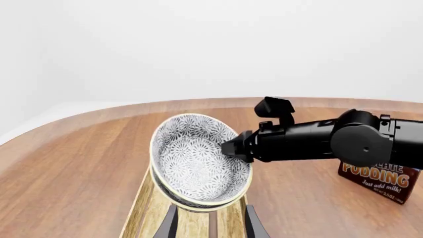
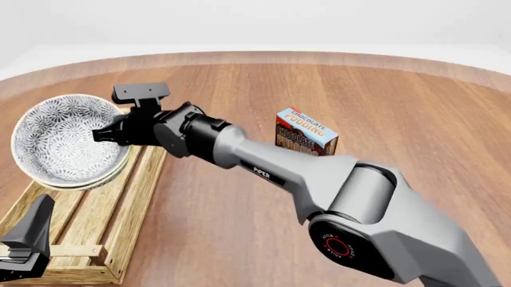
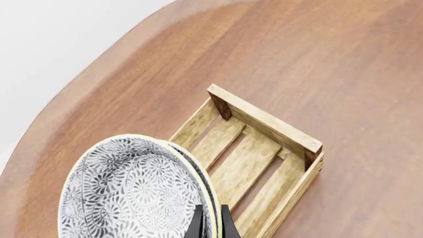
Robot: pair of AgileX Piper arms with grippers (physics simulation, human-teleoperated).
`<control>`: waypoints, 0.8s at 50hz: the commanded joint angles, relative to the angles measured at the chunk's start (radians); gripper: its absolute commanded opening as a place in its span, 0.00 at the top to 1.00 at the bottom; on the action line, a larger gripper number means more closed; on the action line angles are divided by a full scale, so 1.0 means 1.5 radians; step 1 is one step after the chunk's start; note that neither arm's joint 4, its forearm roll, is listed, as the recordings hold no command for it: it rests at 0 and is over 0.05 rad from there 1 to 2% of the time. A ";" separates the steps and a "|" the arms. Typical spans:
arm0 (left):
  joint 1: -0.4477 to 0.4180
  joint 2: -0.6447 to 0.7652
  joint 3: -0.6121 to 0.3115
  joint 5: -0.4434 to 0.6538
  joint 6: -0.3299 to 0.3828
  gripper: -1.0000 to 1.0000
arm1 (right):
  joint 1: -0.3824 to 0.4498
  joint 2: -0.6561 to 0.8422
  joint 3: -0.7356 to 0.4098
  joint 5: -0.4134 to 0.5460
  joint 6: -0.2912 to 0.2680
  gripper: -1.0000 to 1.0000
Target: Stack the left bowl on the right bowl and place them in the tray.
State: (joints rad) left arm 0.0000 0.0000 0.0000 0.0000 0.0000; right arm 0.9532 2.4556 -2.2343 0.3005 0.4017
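You have two bowls nested as one tilted stack: the left bowl [image 2: 64, 137] sits inside the right bowl [image 2: 102, 177], above the far end of the single tray [image 2: 112, 206] near the desk's left edge. Your right gripper [image 2: 106, 135] pinches their rim. Your left gripper [image 1: 210, 225], spread, holds nothing. One pudding box [image 2: 303, 133] stands mid-desk.
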 commanded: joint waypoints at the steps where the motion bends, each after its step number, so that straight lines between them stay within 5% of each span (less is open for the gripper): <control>1: 0.000 0.000 0.000 0.000 0.000 0.00 | -0.003 0.024 -0.041 0.005 0.001 1.00; 40: 0.000 0.000 0.000 0.000 0.000 0.00 | 0.008 0.075 -0.066 -0.006 0.008 1.00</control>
State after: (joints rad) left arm 0.0000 0.0000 0.0000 0.0000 0.0000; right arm 0.9596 2.5657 -2.3192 0.3029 0.4057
